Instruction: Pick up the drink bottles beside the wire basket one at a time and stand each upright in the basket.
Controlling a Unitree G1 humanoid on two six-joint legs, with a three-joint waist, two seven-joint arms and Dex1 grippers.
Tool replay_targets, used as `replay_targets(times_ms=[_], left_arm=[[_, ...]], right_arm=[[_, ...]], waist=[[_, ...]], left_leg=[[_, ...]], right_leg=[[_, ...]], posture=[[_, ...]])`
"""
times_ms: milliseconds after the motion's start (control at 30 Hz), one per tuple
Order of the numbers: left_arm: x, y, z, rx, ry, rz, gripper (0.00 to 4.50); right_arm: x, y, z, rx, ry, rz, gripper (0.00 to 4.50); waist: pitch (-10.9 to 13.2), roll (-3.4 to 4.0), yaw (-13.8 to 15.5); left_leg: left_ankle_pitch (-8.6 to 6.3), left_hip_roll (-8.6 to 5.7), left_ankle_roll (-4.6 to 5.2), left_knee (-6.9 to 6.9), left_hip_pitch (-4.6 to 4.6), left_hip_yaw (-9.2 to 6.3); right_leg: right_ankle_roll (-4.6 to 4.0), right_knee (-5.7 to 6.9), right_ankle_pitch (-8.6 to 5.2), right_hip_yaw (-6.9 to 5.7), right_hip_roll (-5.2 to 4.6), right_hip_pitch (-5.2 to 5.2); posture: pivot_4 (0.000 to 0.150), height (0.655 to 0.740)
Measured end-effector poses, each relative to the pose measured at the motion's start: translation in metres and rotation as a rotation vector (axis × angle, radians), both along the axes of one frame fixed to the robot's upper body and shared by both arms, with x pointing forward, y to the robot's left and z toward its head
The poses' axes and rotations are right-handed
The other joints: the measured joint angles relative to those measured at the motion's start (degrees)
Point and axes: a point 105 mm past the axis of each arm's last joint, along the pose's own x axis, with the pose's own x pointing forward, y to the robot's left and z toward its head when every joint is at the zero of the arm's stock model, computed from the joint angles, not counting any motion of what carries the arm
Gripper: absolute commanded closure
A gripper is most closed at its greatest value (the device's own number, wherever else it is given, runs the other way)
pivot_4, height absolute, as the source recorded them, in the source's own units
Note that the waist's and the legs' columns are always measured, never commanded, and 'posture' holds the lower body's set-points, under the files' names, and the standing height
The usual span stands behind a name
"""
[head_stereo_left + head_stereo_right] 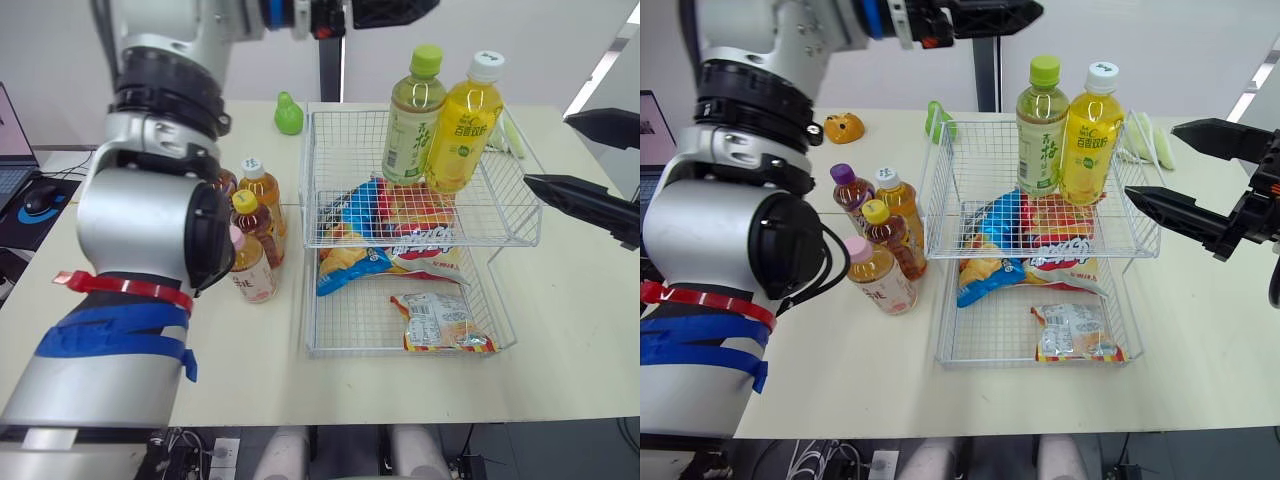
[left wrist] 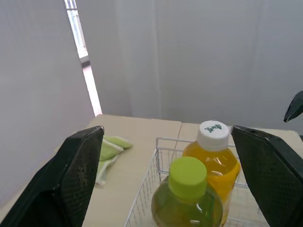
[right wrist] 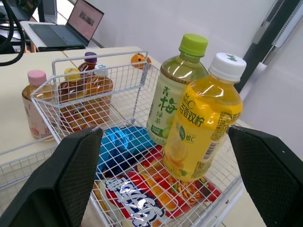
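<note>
The two-tier wire basket [image 1: 938, 215] stands mid-table. Upright in its upper tier are a green-capped tea bottle [image 1: 1042, 130] and a white-capped yellow drink bottle [image 1: 1090, 140], touching each other. Left of the basket stand several small amber bottles: purple cap [image 1: 850, 190], white cap [image 1: 898, 200], yellow cap [image 1: 890, 235], pink cap [image 1: 878, 278]. My left gripper [image 2: 165, 130] hangs open and empty high above the two basket bottles. My right gripper [image 1: 1155, 160] is open and empty just right of the basket, level with the yellow bottle, fingers pointing at it.
Blue and red snack bags [image 1: 1040, 225] and a packet [image 1: 1075, 335] lie in the lower tier. A green toy [image 1: 288, 115], an orange toy [image 1: 843, 127] and a green cloth [image 1: 1145, 135] sit at the back. A laptop [image 1: 15, 140] and mouse [image 1: 40, 198] are at far left.
</note>
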Motion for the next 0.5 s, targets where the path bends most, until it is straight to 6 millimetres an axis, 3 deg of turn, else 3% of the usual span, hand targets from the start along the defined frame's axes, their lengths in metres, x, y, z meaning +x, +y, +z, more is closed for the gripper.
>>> replay_targets(times_ms=[133, 300, 500], left_arm=[[-0.001, 0.048, -0.008, -0.038, -0.023, 0.163, 0.04], [-0.003, 0.105, -0.039, -0.021, -0.014, 0.413, 0.04], [-0.031, 0.179, -0.055, -0.064, -0.071, 0.727, 0.04]], right_arm=[[-0.001, 0.013, -0.004, -0.041, -0.031, 0.067, 0.00], [0.003, 0.023, -0.012, -0.046, -0.043, 0.137, 0.00], [0.012, 0.034, -0.022, -0.063, -0.028, 0.223, 0.00]], waist=[[-0.01, 0.02, -0.27], [-0.01, 0.02, -0.05], [-0.02, 0.02, 0.02]], left_leg=[[0.00, 0.05, 0.00, -0.03, 0.17, -0.07], [0.00, 0.04, -0.01, 0.05, 0.25, 0.03], [0.00, 0.05, -0.01, 0.02, 0.45, 0.18]], right_leg=[[0.00, 0.11, 0.00, 0.25, 0.04, 0.00], [0.00, 0.35, -0.01, 0.49, 0.05, -0.07], [-0.01, 0.42, -0.01, 0.70, 0.08, -0.06]], posture=[[0.150, 0.7400], [0.150, 0.7400], [0.150, 0.7400]])
